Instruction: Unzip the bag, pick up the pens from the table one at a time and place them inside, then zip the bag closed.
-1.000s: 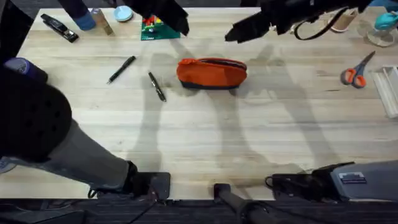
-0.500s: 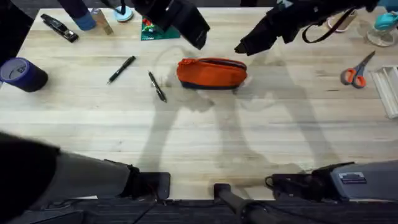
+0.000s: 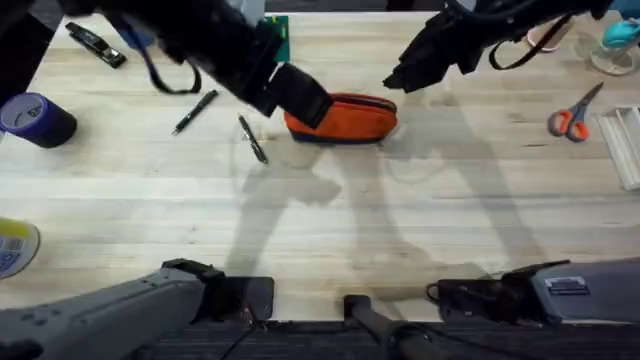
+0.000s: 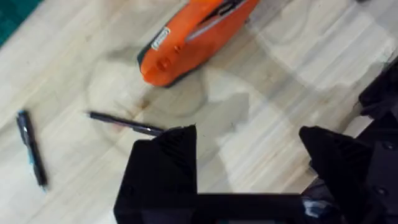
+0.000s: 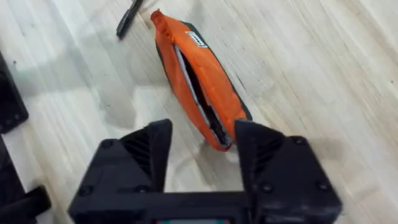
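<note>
Hovering with spread fingers at both ends of the bag [image 3: 345,117] in upper centre — left gripper [image 4: 249,155], right gripper [image 5: 202,149] — risking pushing it away, not pinning it.

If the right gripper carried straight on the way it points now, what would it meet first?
Probably the near end of the orange fabric pouch, which lies between the open right gripper's fingers; height above it is unclear.

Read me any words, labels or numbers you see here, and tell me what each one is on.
Nothing here can be read.
The bag has a small white label near one end: print too blurred to read.
The green packet at the table's far edge: no legible print.
The grey unit by the right arm's base bears a white sticker: too small to read.
</note>
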Tool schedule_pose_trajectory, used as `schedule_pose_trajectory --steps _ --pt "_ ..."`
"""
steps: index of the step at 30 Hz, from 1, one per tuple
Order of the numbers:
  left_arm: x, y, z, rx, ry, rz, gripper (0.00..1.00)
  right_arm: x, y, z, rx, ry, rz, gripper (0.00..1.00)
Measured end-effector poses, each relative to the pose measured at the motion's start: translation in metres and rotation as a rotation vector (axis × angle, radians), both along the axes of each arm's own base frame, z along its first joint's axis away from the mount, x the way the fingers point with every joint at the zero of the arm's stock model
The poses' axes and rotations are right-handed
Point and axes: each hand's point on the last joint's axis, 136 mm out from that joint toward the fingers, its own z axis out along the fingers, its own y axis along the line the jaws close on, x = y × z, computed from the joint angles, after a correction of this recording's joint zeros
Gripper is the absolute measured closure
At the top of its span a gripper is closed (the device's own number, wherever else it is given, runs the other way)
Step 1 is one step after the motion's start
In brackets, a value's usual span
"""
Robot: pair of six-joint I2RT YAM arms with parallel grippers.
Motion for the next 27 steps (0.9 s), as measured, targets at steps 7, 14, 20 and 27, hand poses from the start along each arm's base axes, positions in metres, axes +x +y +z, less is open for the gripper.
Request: schedule_pose_trajectory --steps 7,14,20,27 --pt "-0.024 0.005 -0.007 -0.004 0.055 0.023 0.004 -0.001 0.0 -0.001 -0.019 -0.037 0.052 0.961" --pt "-0.026 0.005 -0.008 -0.006 0.064 0.012 0.005 -0.013 -0.003 -0.006 -0.073 -0.088 0.193 0.973" --pt "-0.026 0.006 -0.008 0.006 0.057 0.008 0.005 -0.018 -0.004 -0.008 -0.117 -0.175 0.335 0.973" --pt "-0.024 0.007 -0.008 0.014 0.049 0.009 0.005 -0.016 -0.003 -0.012 -0.142 -0.232 0.423 0.972"
